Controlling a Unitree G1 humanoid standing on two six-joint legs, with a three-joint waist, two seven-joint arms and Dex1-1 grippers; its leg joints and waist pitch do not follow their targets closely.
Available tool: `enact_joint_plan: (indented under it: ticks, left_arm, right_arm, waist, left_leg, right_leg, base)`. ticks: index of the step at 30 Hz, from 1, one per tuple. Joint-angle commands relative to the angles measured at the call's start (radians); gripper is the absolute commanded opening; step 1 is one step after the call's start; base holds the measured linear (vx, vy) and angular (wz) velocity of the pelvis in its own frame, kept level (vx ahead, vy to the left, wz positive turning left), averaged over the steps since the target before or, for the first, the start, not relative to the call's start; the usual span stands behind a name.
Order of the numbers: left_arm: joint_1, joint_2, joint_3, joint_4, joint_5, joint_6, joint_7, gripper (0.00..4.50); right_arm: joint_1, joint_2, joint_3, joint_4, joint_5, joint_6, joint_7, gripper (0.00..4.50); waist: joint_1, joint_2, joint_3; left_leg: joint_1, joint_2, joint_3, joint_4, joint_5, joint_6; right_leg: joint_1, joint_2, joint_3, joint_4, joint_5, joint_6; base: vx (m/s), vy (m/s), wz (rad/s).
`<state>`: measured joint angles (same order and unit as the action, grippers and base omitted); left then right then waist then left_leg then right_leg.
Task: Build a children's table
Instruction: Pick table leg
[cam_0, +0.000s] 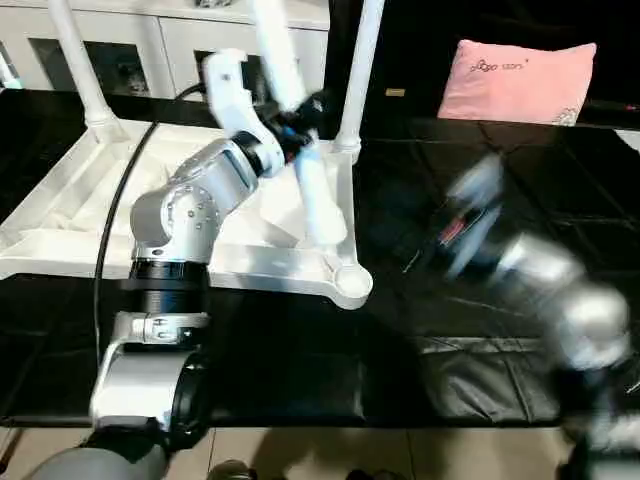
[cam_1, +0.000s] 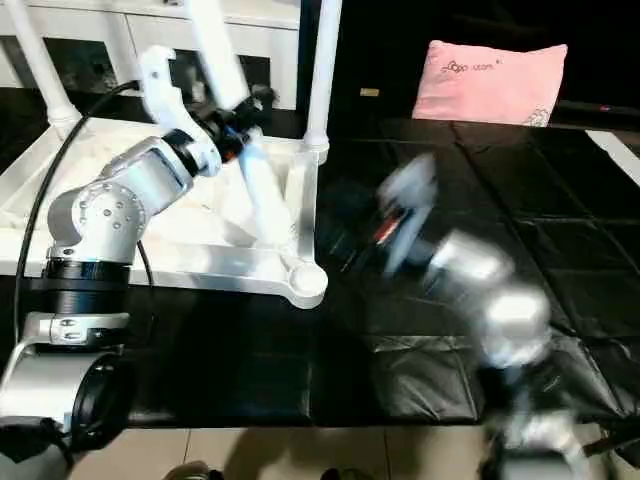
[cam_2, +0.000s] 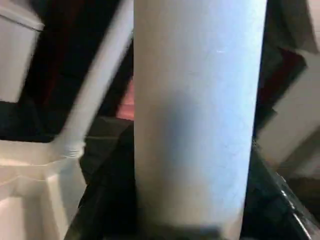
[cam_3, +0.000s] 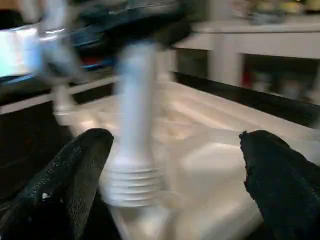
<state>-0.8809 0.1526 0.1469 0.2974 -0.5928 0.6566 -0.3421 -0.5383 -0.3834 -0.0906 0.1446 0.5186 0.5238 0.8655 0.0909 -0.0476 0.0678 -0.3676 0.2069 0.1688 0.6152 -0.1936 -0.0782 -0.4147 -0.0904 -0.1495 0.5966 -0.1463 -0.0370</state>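
Gripping a loose table leg (cam_0: 310, 190) slantwise over the upturned tabletop (cam_0: 60, 215), our left gripper (cam_0: 290, 128) risks cross-threading it; our right gripper (cam_3: 175, 170), at three o'clock, gapes empty.

White leg (cam_2: 197, 110) close-up — tabletop (cam_2: 30, 200) corner beyond.

Probably a home room: a white cabinet (cam_0: 150, 50) with glass doors, a pink pillow (cam_0: 517, 80)

Tabletop (cam_0: 60, 250) left on mat (cam_0: 420, 330), pillow (cam_0: 515, 85) behind right
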Motion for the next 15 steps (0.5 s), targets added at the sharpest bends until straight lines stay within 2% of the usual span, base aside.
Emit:
enact_joint_plan:
  ticks: [1,2,5,7,8,9,10,12,15]
  left_arm:
    - [-0.023,0.011,-0.022,-0.019,0.002,0.02,-0.046,1.86]
    - [-0.024,0.017,-0.031,-0.023,0.001,0.028,-0.07,1.86]
    - [-0.025,0.026,-0.045,-0.03,-0.003,0.039,-0.104,1.86]
    - [-0.028,0.039,-0.066,-0.042,-0.012,0.054,-0.146,1.86]
    - [-0.028,0.039,-0.066,-0.042,-0.012,0.054,-0.146,1.86]
    - [-0.029,0.04,-0.071,-0.045,-0.012,0.056,-0.153,1.86]
    - [-0.031,0.042,-0.082,-0.052,-0.003,0.055,-0.159,1.86]
    - [-0.031,0.04,-0.084,-0.053,0.002,0.053,-0.157,1.86]
    - [-0.024,0.031,-0.096,-0.069,0.011,0.049,-0.162,1.86]
  right_arm:
    - [-0.016,-0.011,-0.012,0.04,0.012,0.051,-0.02,4.5]
    - [-0.035,-0.014,-0.019,0.062,0.024,0.077,-0.025,4.5]
    - [-0.062,-0.015,-0.031,0.082,0.052,0.123,-0.019,4.5]
    - [-0.088,-0.022,-0.016,0.082,0.083,0.184,0.024,4.5]
    - [-0.088,-0.022,-0.016,0.082,0.083,0.184,0.024,4.5]
    - [-0.091,-0.026,-0.002,0.076,0.081,0.192,0.04,4.5]
    - [-0.093,-0.026,0.039,0.055,0.068,0.197,0.073,4.5]
    - [-0.094,-0.021,0.052,0.048,0.063,0.196,0.077,4.5]
    - [-0.105,0.021,0.102,0.039,0.045,0.19,0.062,4.5]
  waist:
    - [0.002,-0.011,-0.087]
    - [0.001,-0.015,-0.088]
    - [0.001,-0.015,-0.092]
    - [0.001,-0.022,-0.091]
    - [0.002,-0.019,-0.09]
    - [0.002,-0.019,-0.09]
    - [0.002,-0.019,-0.089]
    - [0.002,-0.02,-0.087]
    - [-0.001,-0.024,-0.087]
  left_leg:
    - [0.002,0.022,0.0,-0.061,-0.063,0.039]
    - [0.002,0.022,-0.001,-0.061,-0.059,0.04]
    - [0.001,0.023,-0.001,-0.059,-0.044,0.046]
    - [-0.001,0.025,0.0,-0.059,-0.031,0.051]
    - [0.0,0.025,0.001,-0.059,-0.034,0.051]
    - [0.0,0.025,0.001,-0.059,-0.034,0.051]
    - [0.002,0.027,0.0,-0.059,-0.045,0.045]
    - [0.001,0.028,0.0,-0.061,-0.057,0.036]
    - [0.002,0.029,-0.002,-0.062,-0.063,0.022]
  right_leg:
    - [0.074,-0.064,0.066,-0.067,-0.295,-0.09]
    - [0.074,-0.064,0.064,-0.066,-0.293,-0.092]
    - [0.076,-0.064,0.065,-0.061,-0.268,-0.109]
    - [0.076,-0.065,0.065,-0.058,-0.248,-0.115]
    - [0.075,-0.065,0.066,-0.058,-0.248,-0.117]
    - [0.075,-0.065,0.066,-0.058,-0.248,-0.117]
    - [0.074,-0.065,0.065,-0.059,-0.258,-0.115]
    - [0.073,-0.066,0.066,-0.062,-0.271,-0.105]
    - [0.072,-0.067,0.065,-0.063,-0.285,-0.101]
  base:
    - [0.0,0.0,0.0]
    - [0.0,0.0,0.0]
    - [0.0,0.0,0.0]
    - [0.0,0.0,0.0]
    - [0.0,0.0,0.0]
    - [0.0,0.0,0.0]
    - [0.0,0.0,0.0]
    - [0.0,0.0,0.0]
    - [0.0,0.0,0.0]
